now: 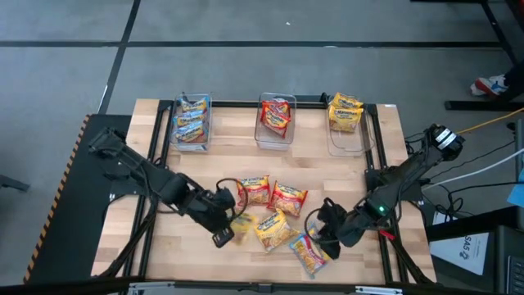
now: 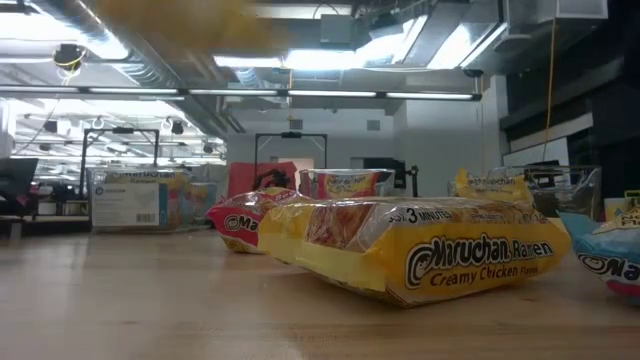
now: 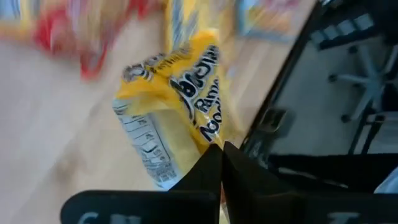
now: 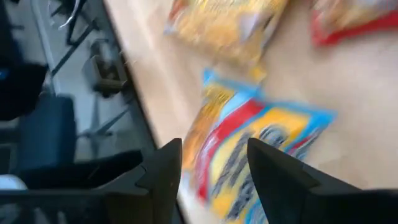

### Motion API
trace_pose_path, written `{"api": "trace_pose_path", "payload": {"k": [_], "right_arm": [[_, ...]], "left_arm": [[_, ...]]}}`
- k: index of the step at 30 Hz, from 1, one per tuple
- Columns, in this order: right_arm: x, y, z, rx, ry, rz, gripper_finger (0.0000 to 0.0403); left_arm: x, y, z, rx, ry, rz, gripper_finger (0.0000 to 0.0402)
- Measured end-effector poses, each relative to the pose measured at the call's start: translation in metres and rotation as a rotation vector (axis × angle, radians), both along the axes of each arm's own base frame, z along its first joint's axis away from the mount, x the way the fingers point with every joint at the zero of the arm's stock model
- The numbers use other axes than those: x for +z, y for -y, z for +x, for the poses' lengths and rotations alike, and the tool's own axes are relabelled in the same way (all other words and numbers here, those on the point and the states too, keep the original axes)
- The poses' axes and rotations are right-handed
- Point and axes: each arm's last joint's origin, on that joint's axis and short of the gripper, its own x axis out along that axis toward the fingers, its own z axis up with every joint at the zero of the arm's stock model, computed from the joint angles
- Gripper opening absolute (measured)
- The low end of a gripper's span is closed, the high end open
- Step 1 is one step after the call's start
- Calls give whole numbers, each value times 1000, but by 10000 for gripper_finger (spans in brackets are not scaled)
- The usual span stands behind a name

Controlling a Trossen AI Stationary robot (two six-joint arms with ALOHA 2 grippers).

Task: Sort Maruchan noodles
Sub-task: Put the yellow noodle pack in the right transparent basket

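Left gripper (image 1: 231, 229) low and left of centre in the high view, pinched tight on a yellow noodle packet (image 3: 171, 115). Right gripper (image 1: 327, 235) lower right, fingers partly open over a blue packet (image 1: 309, 254), not holding it. Loose packets (image 1: 272, 209) bunched mid-frame on the table (image 1: 246, 164). Along the top: blue ones (image 1: 191, 121) in the left bin, red (image 1: 277, 115) in the middle, yellow (image 1: 345, 111) in the right.
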Motion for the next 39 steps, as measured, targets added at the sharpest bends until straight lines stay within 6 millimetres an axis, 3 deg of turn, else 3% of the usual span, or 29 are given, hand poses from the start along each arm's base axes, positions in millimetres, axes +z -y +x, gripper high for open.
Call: {"api": "trace_pose_path", "payload": {"k": [3, 9, 26, 39], "right_arm": [[1, 11, 12, -52, 89, -88, 186], [23, 26, 44, -36, 382, -119, 186], [53, 64, 77, -83, 691, -71, 186], [53, 64, 80, -27, 711, -55, 185]], "left_arm": [[23, 1, 7, -10, 116, 68, 0], [42, 0, 14, -13, 226, 212, 0], [46, 3, 16, -18, 305, 270, 0], [51, -3, 30, -9, 396, 293, 0]]}}
